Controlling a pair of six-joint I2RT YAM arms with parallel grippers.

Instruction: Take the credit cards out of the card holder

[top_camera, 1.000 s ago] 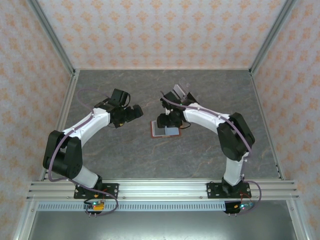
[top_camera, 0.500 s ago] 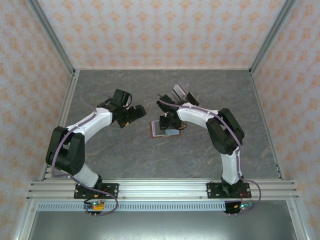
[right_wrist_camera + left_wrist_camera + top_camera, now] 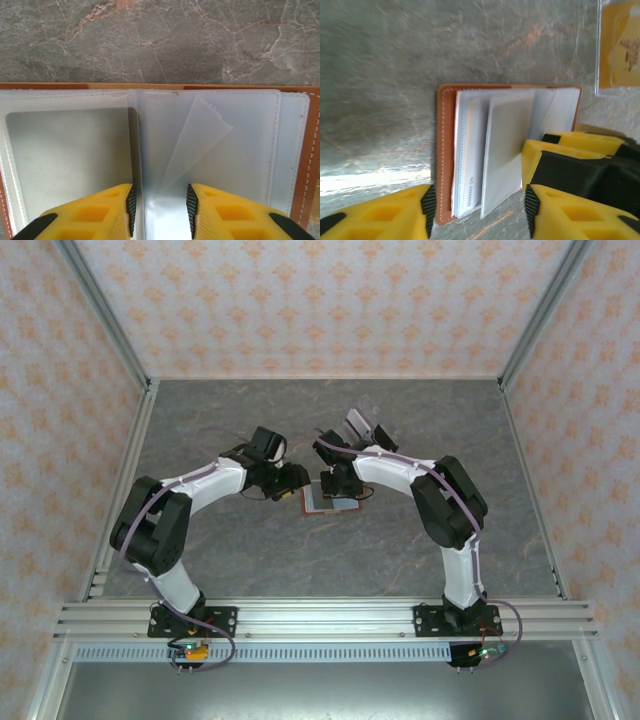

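Card holder [image 3: 328, 502] lies open on the table [image 3: 250, 560]. Right gripper [image 3: 160, 205] sits over its fold, jaws narrowly apart (apparently pinning it flat). Left gripper [image 3: 477, 211] straddles its left edge, jaws apart, gripping nothing, likely poised to pull a card.

Item count.
Grippers: two, left gripper [image 3: 477, 211] and right gripper [image 3: 160, 205]. One card holder [image 3: 445, 150]. At its 1 o'clock, one clear sleeve [image 3: 600, 75], one yellowish card [image 3: 622, 50] inside.
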